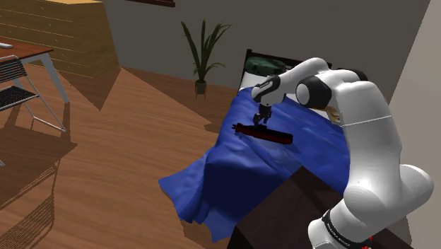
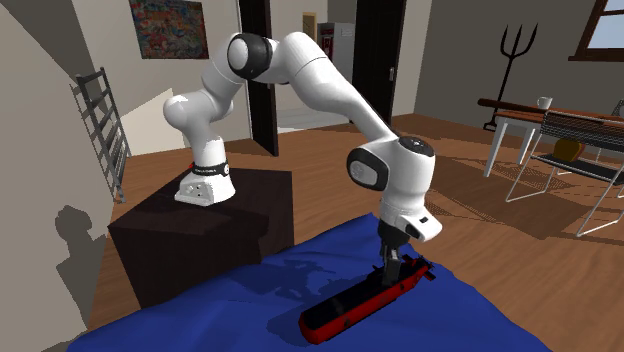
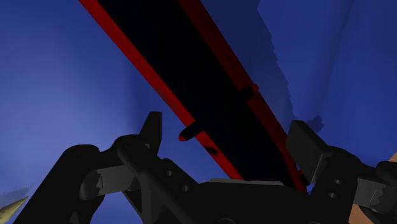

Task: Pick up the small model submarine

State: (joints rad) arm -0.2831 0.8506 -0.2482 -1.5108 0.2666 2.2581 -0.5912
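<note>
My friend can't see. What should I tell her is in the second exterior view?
A white robot arm bends down from a dark box, its black gripper right at a black and red model submarine lying on a blue blanket. Behind are a wooden floor, a table and chairs.

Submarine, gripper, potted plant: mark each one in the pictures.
submarine point(image 2: 342, 310), second exterior view, on its red and black hull.
gripper point(image 1: 262, 122), shoulder view, midway between its fingertips.
potted plant point(image 1: 203, 60), shoulder view, on its green leaves.
</note>
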